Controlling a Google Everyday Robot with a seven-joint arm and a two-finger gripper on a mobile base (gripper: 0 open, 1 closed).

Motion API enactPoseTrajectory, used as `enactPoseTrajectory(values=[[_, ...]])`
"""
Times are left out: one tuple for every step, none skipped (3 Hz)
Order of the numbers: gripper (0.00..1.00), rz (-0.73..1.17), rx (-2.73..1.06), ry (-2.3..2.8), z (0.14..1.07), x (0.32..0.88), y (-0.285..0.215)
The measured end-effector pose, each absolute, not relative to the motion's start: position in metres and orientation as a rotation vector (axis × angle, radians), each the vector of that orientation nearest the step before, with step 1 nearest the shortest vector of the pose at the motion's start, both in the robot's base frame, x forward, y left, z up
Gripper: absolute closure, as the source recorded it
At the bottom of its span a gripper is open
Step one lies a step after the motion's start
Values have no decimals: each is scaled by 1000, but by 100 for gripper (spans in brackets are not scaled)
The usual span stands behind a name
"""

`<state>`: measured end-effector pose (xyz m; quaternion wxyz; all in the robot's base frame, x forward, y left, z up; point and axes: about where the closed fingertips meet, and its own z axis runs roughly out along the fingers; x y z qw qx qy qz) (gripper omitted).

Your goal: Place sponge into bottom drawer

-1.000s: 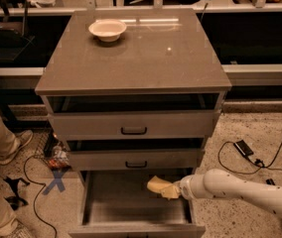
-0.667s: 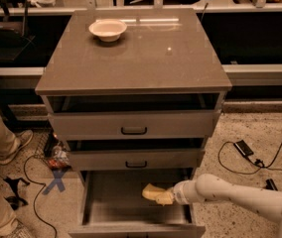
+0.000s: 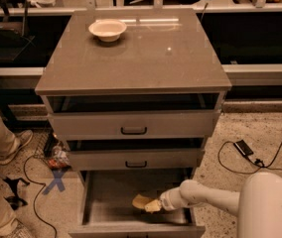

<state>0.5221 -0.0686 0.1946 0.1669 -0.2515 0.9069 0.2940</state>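
The pale yellow sponge is low inside the open bottom drawer, near its middle, just above or on the grey floor; I cannot tell which. My gripper reaches in from the right on a white arm and is opening at the sponge's right end. The two upper drawers with black bar handles sit above it, pulled out only slightly.
A white bowl stands on the cabinet top at the back left. A person's legs and shoes are at the left. Cables lie on the floor at both sides. A blue X mark is on the floor.
My gripper has moved left and down with the sponge, deeper into the bottom drawer.
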Motion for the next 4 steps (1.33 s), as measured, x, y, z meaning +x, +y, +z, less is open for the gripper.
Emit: enactPoseTrajectory(values=[[50, 869, -728, 2563, 182, 528, -51], [27, 890, -735, 2540, 179, 534, -40], [0, 888, -727, 2538, 177, 536, -44], [0, 864, -704, 2540, 181, 538, -59]])
